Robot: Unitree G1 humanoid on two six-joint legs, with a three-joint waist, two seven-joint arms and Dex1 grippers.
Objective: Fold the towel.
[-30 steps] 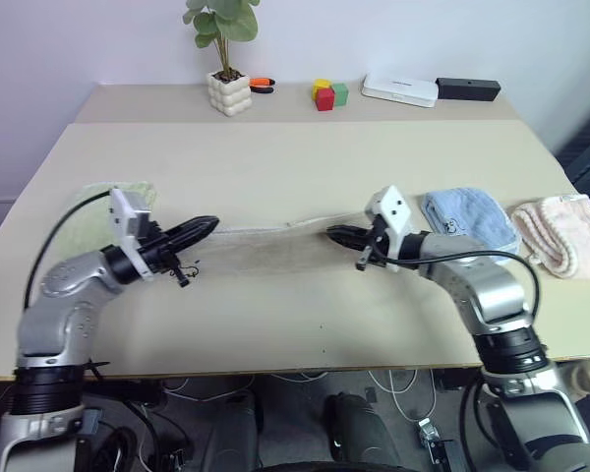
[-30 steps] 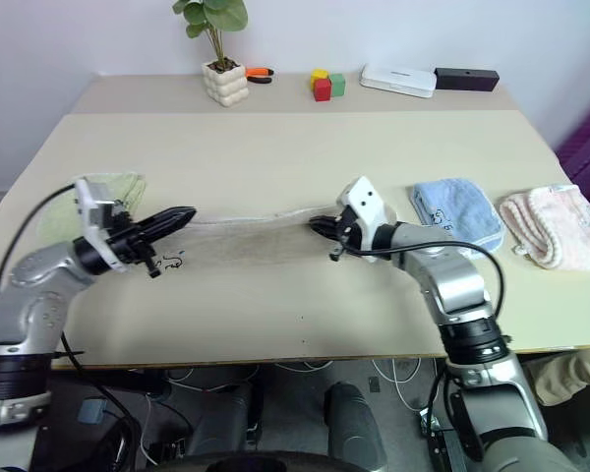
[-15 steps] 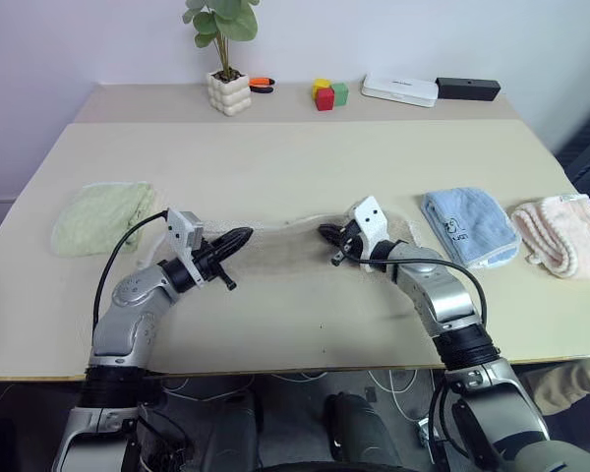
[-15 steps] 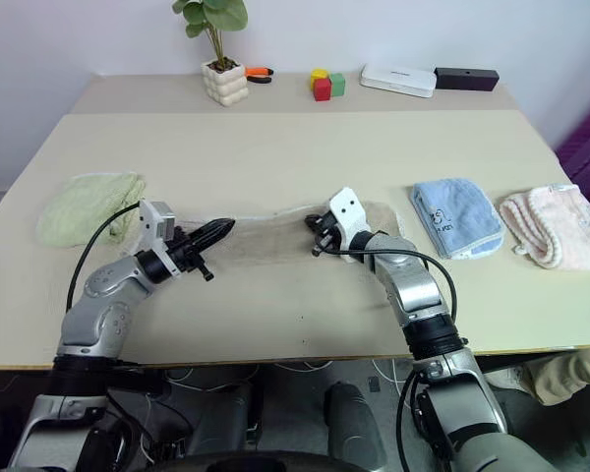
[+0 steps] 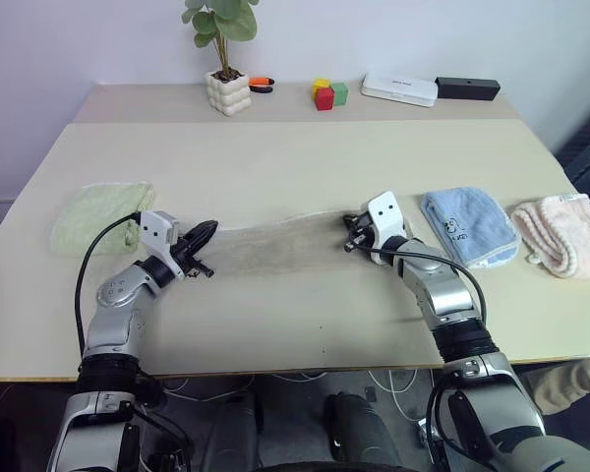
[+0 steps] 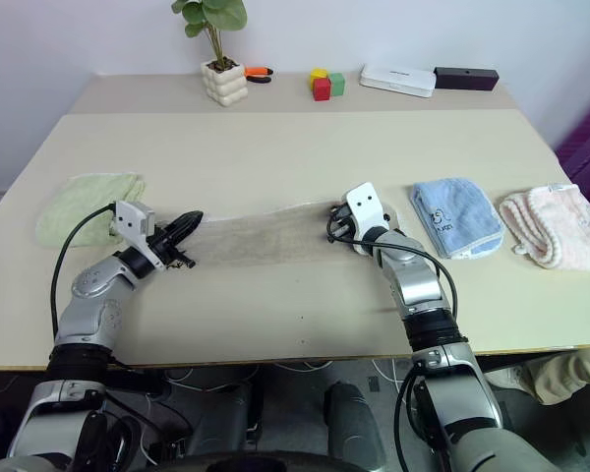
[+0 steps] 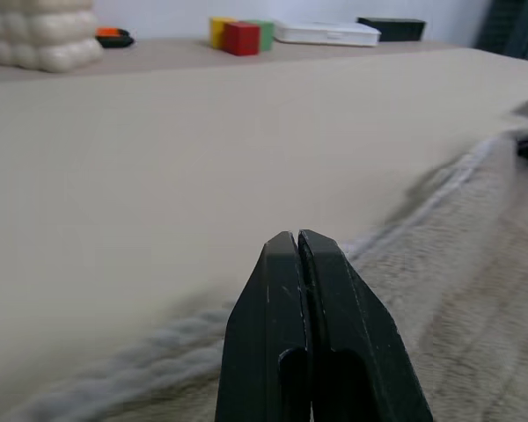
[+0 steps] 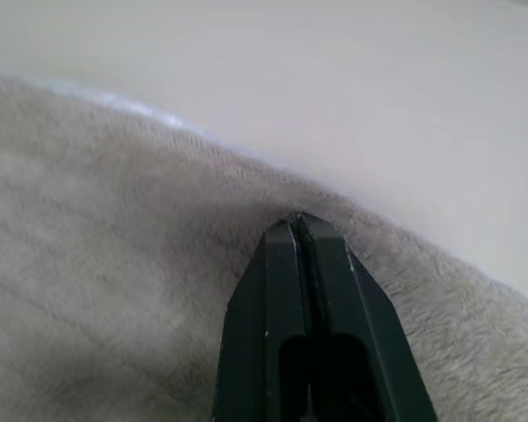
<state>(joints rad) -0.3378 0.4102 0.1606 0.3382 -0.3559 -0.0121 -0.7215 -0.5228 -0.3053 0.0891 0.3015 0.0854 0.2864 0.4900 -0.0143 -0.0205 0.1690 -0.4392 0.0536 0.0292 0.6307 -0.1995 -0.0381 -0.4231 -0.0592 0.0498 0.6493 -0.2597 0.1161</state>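
Note:
The towel (image 5: 275, 246), beige-tan terry with a pale stitched edge, lies stretched in a long flat strip across the middle of the table (image 5: 305, 157). At its left end sits my left gripper (image 5: 208, 228), low and level, shut, with the towel's edge running under its fingertips (image 7: 282, 264). My right gripper (image 5: 351, 243) is shut at the right end, where the cloth puckers around its fingertips (image 8: 286, 255). Both are over the towel, close to the tabletop.
A pale green folded towel (image 5: 98, 211) lies to the left of my left arm. A light blue towel (image 5: 467, 224) and a pink one (image 5: 565, 234) lie to the right. A potted plant (image 5: 228, 90), coloured blocks (image 5: 326, 94), a white box (image 5: 400, 88) and a black box (image 5: 467, 88) stand at the back.
Both grippers have sunk toward the table and, over the last half second, drawn apart. The towel between them still lies flat and stretched.

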